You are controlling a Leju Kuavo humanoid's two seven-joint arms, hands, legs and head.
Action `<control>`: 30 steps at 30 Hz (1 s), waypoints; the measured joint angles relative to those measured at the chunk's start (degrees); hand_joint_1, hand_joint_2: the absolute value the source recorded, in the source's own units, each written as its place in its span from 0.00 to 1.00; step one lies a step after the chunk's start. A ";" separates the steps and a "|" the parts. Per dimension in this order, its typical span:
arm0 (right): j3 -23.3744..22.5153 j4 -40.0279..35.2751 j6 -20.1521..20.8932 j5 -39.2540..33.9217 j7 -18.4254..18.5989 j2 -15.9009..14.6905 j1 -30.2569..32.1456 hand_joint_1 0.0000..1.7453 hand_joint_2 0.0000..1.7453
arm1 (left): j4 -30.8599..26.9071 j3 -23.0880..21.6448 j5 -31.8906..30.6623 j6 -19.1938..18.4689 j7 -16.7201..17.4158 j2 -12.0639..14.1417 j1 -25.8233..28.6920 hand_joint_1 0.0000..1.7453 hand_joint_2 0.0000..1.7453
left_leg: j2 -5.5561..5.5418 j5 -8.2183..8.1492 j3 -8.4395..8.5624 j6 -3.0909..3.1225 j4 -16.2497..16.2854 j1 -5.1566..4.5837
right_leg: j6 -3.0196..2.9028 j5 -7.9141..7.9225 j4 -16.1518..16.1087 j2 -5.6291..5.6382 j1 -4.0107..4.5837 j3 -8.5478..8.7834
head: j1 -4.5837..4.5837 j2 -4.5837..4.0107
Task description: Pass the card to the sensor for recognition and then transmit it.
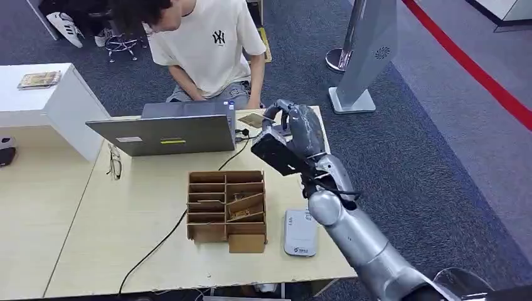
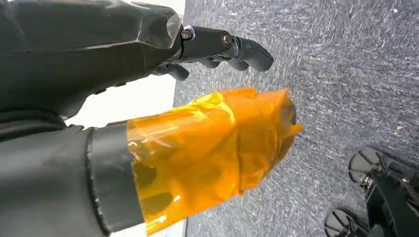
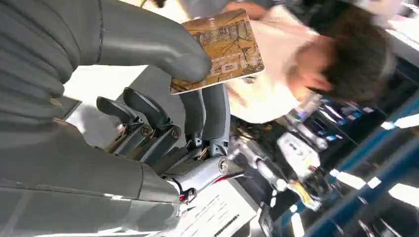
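One arm, the right, reaches up over the table (image 1: 125, 213); its right hand (image 1: 295, 128) pinches the card (image 3: 220, 49) between thumb and fingers, toward the seated person (image 1: 210, 47). The left hand (image 2: 148, 123) holds nothing, fingers apart.

Card (image 3: 225, 47) gold-brown, tree pattern; sensor (image 1: 300, 232) white; left hand (image 2: 212, 148) thumb orange-taped.
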 joint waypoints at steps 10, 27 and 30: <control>0.39 17.22 1.68 6.66 3.89 1.20 -11.49 1.00 1.00 | 0.26 -0.04 -1.69 -0.81 0.57 1.33 -0.01 0.00 0.00 | -0.04 0.04 -0.01 0.01 0.00 0.00 | 0.03 0.03 0.00 -0.02 0.00 0.00 | 0.00 0.00; 0.63 39.77 1.00 18.12 9.18 2.05 -21.77 1.00 1.00 | 0.35 -0.57 -3.28 -1.75 1.86 2.36 -0.12 0.00 0.00 | -0.05 0.04 0.00 0.01 0.04 0.00 | 0.04 0.06 0.00 -0.03 0.00 0.00 | -0.02 0.00; 1.09 41.56 0.87 20.75 9.92 2.05 -21.79 1.00 1.00 | 0.35 -0.57 -3.28 -1.82 1.99 2.36 -0.12 0.00 0.00 | -0.04 0.04 0.00 0.01 0.05 0.00 | 0.04 0.06 0.00 -0.02 0.00 0.00 | -0.02 0.00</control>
